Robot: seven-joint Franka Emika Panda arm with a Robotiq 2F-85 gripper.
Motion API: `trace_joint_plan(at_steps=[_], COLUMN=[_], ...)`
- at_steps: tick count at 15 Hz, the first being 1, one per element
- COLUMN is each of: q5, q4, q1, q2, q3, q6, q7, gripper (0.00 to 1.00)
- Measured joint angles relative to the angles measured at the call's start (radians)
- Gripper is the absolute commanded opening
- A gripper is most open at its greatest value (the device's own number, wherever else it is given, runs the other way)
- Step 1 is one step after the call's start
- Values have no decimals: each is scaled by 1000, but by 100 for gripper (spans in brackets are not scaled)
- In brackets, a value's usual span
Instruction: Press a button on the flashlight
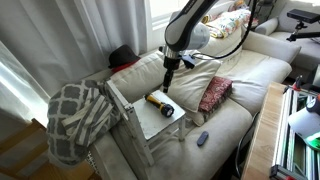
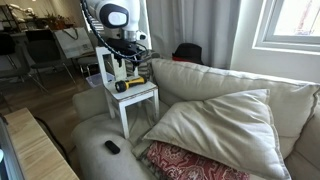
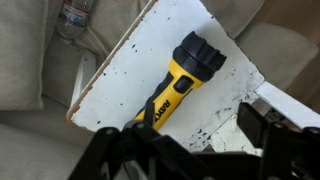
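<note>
The flashlight [image 3: 178,82] has a yellow body and a wider black head. It lies flat on a small white chair [image 3: 120,70], head pointing away from me in the wrist view. It shows in both exterior views [image 1: 160,103] [image 2: 128,85]. My gripper [image 3: 190,140] hangs a little above the chair, over the tail end of the flashlight, and does not touch it. Its fingers are spread apart and hold nothing. In both exterior views the gripper [image 1: 170,68] [image 2: 128,66] hangs straight above the flashlight.
The white chair [image 1: 150,122] stands on a beige sofa [image 1: 240,75]. A dark remote-like object [image 1: 202,138] [image 2: 112,147] lies on the sofa. A red patterned cushion [image 1: 214,93], a checkered blanket [image 1: 80,115] and a plastic bottle [image 3: 72,15] lie nearby.
</note>
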Motion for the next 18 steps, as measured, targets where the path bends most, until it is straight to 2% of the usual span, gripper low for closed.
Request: trace_joint_plan(at_steps=[5, 7, 18], q5=[-1, -1, -1], q4=[11, 15, 30], q1=[-19, -27, -83], q2=[52, 68, 148], q3=[35, 47, 122], q6=[33, 41, 136], q7=[4, 9, 49], gripper=[13, 1, 0])
